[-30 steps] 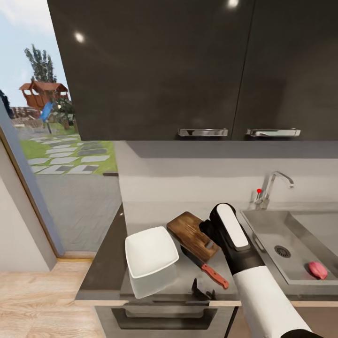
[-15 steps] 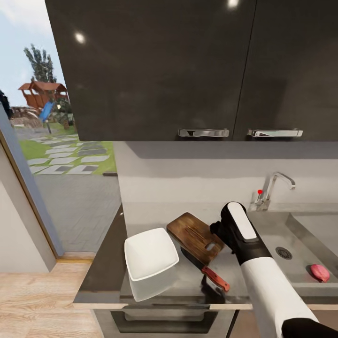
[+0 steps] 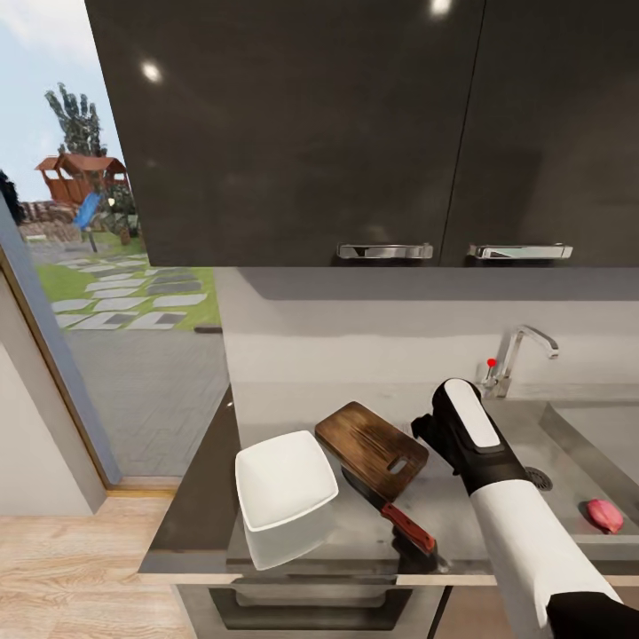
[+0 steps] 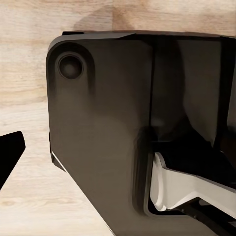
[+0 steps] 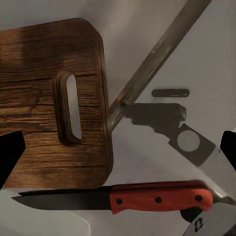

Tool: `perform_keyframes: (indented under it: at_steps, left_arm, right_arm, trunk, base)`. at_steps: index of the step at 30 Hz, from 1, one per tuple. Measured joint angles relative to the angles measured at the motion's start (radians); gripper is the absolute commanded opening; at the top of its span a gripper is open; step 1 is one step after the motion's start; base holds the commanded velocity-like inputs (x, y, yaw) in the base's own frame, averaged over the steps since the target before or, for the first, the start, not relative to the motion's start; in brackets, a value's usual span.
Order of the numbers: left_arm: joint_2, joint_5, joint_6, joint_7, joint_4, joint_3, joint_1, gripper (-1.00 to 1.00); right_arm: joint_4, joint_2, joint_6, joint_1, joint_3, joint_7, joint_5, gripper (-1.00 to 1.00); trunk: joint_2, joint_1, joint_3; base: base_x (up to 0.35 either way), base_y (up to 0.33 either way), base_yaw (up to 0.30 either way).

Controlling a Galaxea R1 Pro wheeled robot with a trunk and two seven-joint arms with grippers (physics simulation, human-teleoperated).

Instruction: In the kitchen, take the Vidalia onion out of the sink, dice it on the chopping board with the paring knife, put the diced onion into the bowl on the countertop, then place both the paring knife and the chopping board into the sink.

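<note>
Head view: right arm's tool (image 3: 424,433) hangs over grey reflective surface (image 3: 284,404) betw. dark brown wood-grain chopping board (image 3: 371,448) and grey steel sink (image 3: 568,461). White square bowl (image 3: 282,490) left of board; red-handled paring knife (image 3: 390,513) near-right of board. Pinkish onion (image 3: 603,515) in sink, near-right corner.

Left wrist view: dark robot body, wood floor; left tool state can't tell.

Right wrist view: fingertips (image 5: 11,156) spread wide, empty; board, knife below.

Step, prob.: reaching for onion. Next: swing right, descend into basin.

The countertop (image 3: 266,404) carries bowl (image 3: 284,490), chopping board (image 3: 368,446), paring knife (image 3: 390,511).
</note>
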Motion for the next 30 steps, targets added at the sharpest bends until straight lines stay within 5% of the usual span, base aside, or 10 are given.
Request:
perform_keyframes:
  at_steps: [30]
  left_arm:
    - [0.000, 0.000, 0.000, 0.000, 0.000, 0.000, 0.000, 1.00]
  right_arm:
    - [0.042, -0.002, -0.001, -0.002, 0.000, 0.021, 0.000, 1.00]
  trunk:
    - [0.000, 0.000, 0.000]
  base:
    - [0.023, 0.000, 0.000]
